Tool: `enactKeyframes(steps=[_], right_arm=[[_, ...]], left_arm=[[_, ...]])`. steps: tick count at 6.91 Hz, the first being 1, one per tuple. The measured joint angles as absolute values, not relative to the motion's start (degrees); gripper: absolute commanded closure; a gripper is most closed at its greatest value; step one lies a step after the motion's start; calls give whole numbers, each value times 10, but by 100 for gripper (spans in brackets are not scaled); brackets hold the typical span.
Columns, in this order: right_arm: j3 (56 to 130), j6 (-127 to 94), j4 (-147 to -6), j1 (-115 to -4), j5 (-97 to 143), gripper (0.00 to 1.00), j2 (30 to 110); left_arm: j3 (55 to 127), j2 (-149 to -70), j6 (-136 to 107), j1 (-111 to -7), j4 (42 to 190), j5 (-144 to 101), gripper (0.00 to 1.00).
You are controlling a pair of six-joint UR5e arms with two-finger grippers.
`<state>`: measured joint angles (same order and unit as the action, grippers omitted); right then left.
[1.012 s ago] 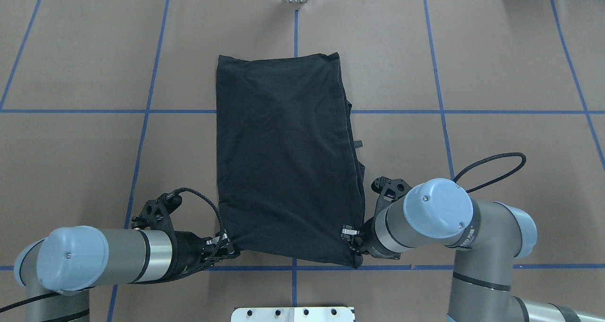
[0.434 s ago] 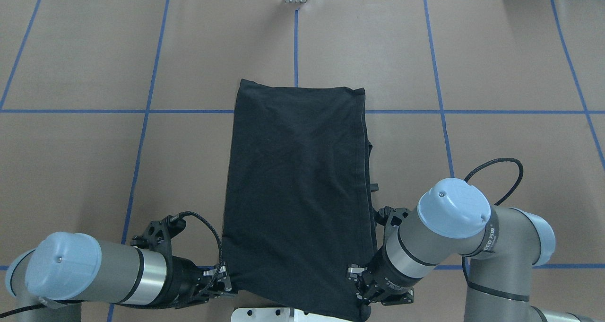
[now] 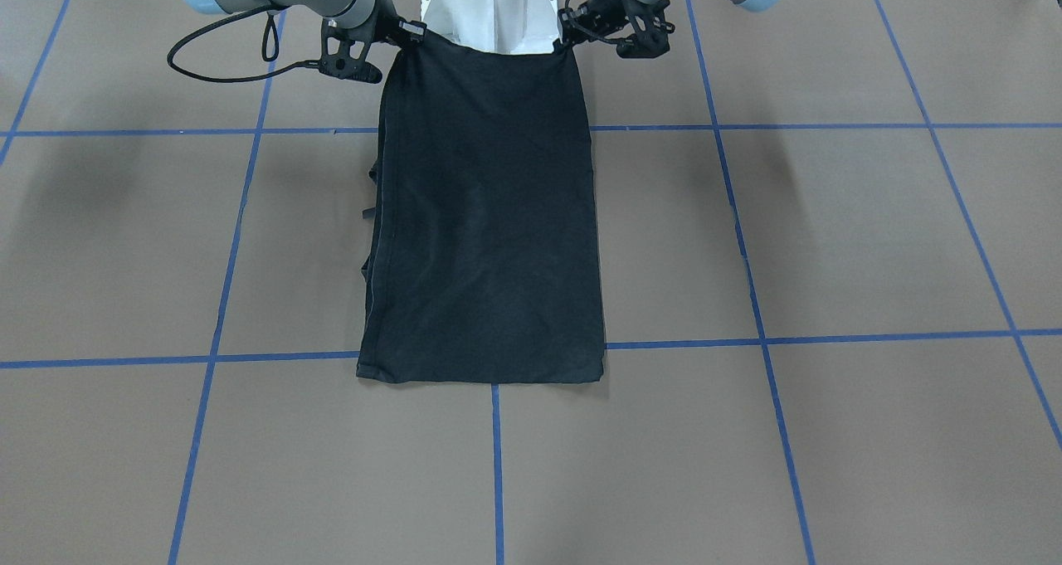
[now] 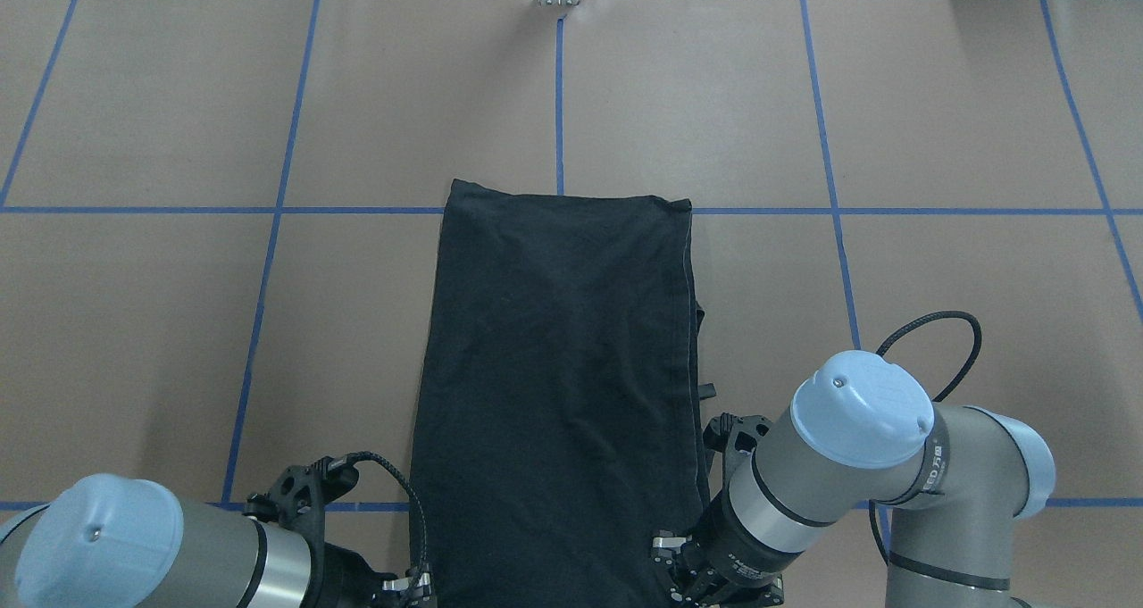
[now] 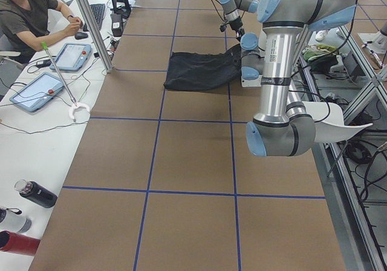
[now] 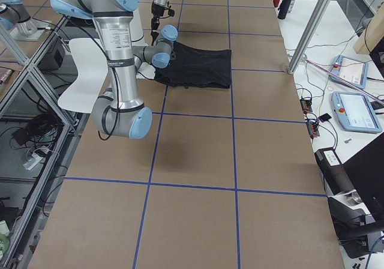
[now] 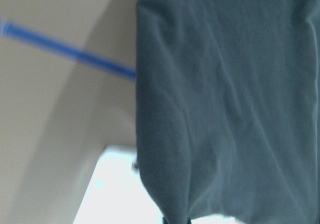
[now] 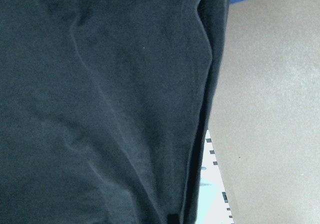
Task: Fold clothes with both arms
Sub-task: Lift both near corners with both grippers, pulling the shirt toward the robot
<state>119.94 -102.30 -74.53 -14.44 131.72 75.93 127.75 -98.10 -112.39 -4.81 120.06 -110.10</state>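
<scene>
My left gripper (image 3: 567, 42) and right gripper (image 3: 414, 33) each pinch a corner of the black T-shirt (image 3: 485, 233); right-arm lettering (image 4: 936, 463) illegible.

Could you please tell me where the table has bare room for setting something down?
Bare table lies beyond the far hem of the T-shirt, up to the far edge, and in the taped squares on both sides. It is crowded at the robot's edge, where the left gripper and right gripper pinch the shirt's corners.
</scene>
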Motion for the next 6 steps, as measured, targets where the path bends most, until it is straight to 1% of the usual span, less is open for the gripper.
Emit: enactKeyframes(steps=[1,3,5,6], right_arm=[[1202,-1023,-745,-144,1320,100,760],[1192,-1022,-747,-170,1321,100,759],[1178,-1019,-746,-227,1323,100,755],[1177,-1017,-746,-259,1332,100,751]], left_arm=[[1291,-982,-1125,-43,1186,-1102,100],[1290,-986,-1123,-54,1179,-1103,100],[1287,-994,-1116,-105,1179,-1105,100],[1283,-1012,-1101,-139,1178,-1115,100]])
